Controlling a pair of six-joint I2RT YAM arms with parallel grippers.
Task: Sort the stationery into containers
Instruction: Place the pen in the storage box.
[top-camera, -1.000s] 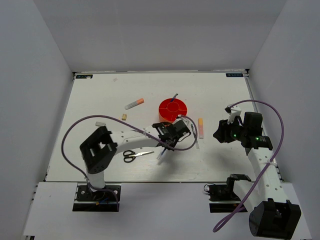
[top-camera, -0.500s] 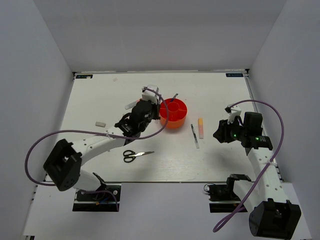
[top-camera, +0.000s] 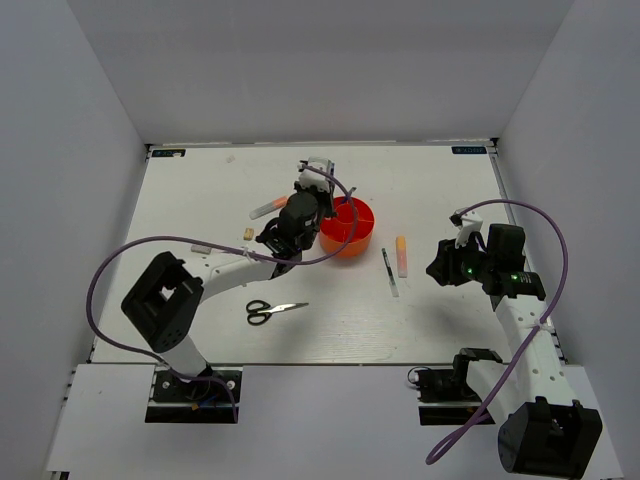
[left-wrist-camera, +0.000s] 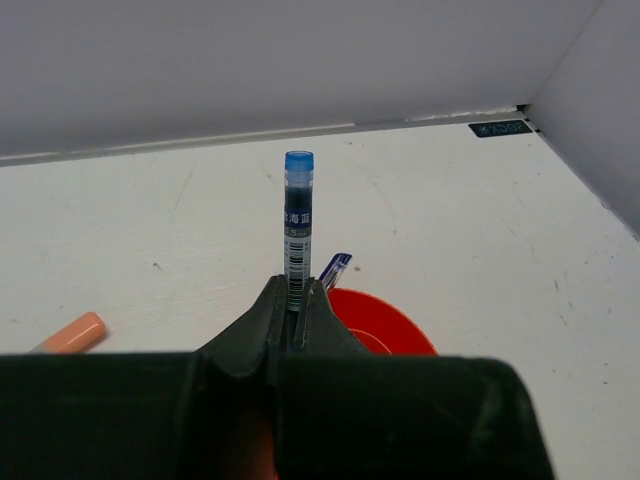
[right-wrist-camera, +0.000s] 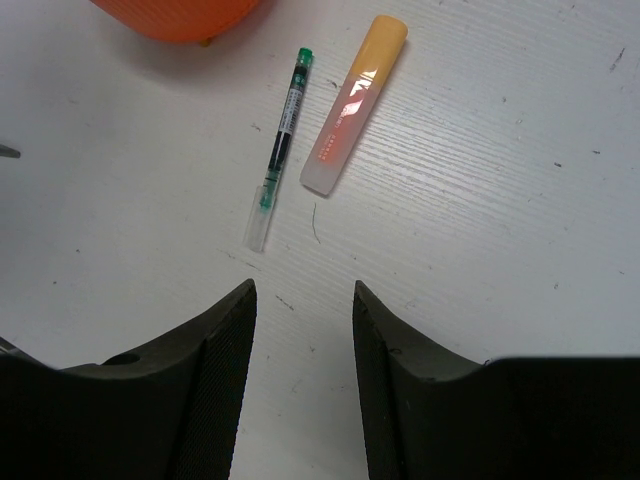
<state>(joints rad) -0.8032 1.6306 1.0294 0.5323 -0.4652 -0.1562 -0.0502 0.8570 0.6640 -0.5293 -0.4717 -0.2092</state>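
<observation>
In the left wrist view my left gripper (left-wrist-camera: 295, 296) is shut on a thin dark pen with a blue end (left-wrist-camera: 298, 215), which sticks up past the fingertips. Just beyond lies the round orange-red organizer cup (left-wrist-camera: 385, 322), with another blue pen (left-wrist-camera: 337, 268) standing in it. From above, the left gripper (top-camera: 316, 200) is at the cup's (top-camera: 352, 235) left rim. My right gripper (right-wrist-camera: 303, 300) hangs open over bare table, nothing between its fingers. Ahead of it lie a green-tipped pen (right-wrist-camera: 280, 150) and a peach-orange highlighter (right-wrist-camera: 355, 105).
An orange-capped white marker (top-camera: 268, 207), a tan eraser (top-camera: 248, 233) and a white eraser (top-camera: 201, 246) lie left of the cup. Black-handled scissors (top-camera: 272, 310) rest near the front. The right gripper (top-camera: 441, 265) sits right of the highlighter (top-camera: 402, 255). Walls enclose the table.
The left arm has swung from the middle of the table, up and back to the cup's left rim, still carrying the pen. The right arm has not moved.
</observation>
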